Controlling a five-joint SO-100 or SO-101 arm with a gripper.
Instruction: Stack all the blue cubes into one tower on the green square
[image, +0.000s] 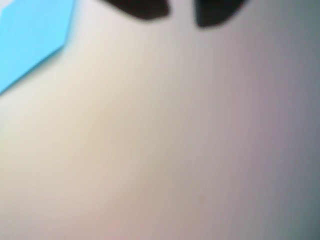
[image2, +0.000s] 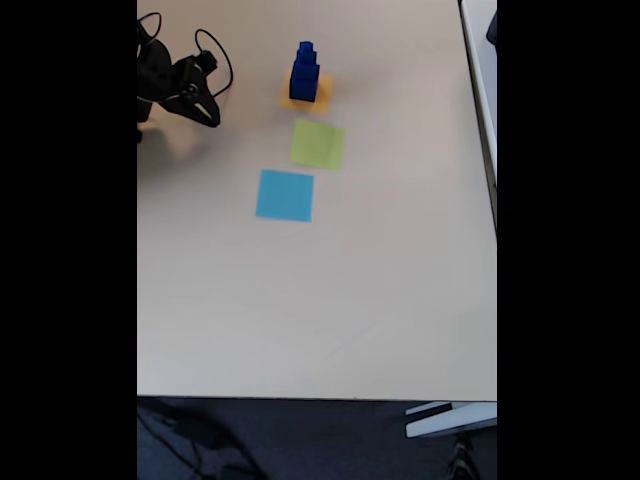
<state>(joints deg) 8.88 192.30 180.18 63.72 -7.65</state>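
The blue cubes (image2: 305, 72) stand stacked in a small tower on the orange-yellow square (image2: 306, 95) at the back of the table in the fixed view. The green square (image2: 318, 143) lies bare just in front of that tower. My gripper (image2: 209, 110) hovers at the back left, well to the left of the tower and apart from it. In the blurred wrist view its two dark fingertips (image: 142, 11) enter from the top edge, and the gripper (image: 176, 16) is open with only table surface between them.
A light-blue paper square (image2: 285, 195) lies in front of the green one and shows at the wrist view's upper left (image: 30, 42). Black cables loop behind the arm (image2: 160, 75). The beige table (image2: 320, 300) ends near the bottom and at the right.
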